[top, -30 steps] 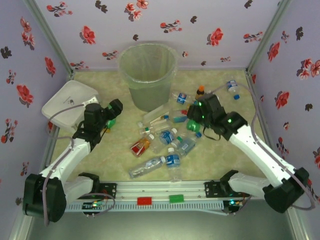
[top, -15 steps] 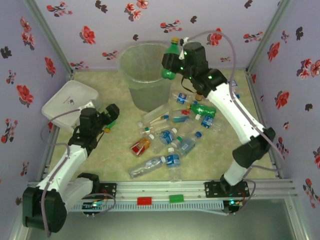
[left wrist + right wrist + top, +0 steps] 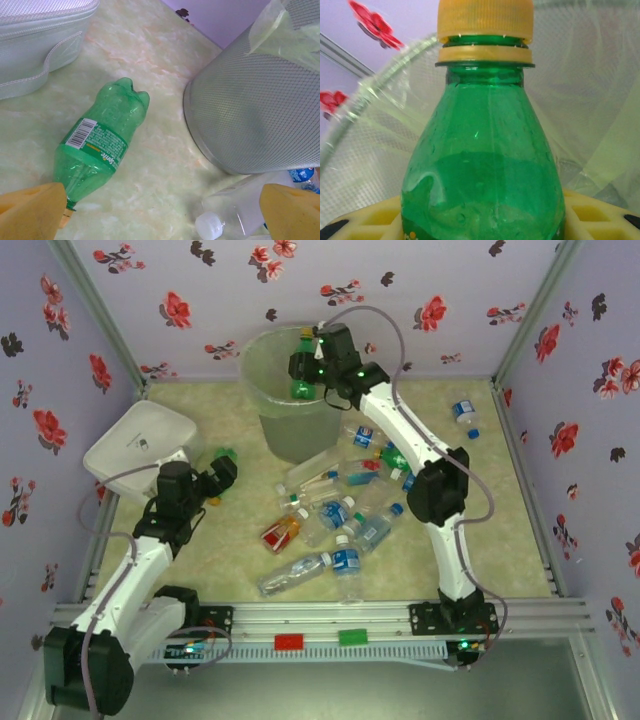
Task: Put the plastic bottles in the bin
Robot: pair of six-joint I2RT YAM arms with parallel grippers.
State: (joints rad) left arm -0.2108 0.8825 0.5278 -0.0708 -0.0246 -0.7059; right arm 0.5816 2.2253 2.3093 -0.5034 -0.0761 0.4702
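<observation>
Translucent bin (image 3: 295, 405) at the rear of the table (image 3: 490, 530), plastic bottles (image 3: 335, 515) strewn before it, right gripper (image 3: 304, 368) clamping a yellow-capped green bottle (image 3: 480, 165) over the bin's mouth, left gripper (image 3: 160, 215) spread wide above a toppled Sprite bottle (image 3: 102, 140).

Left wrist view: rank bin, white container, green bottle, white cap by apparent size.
1. bin, largest even though the frame cuts it off.
2-3. white container and green bottle: similar visible area, and the container is cropped, so not ranked.
4. white cap, smallest.
</observation>
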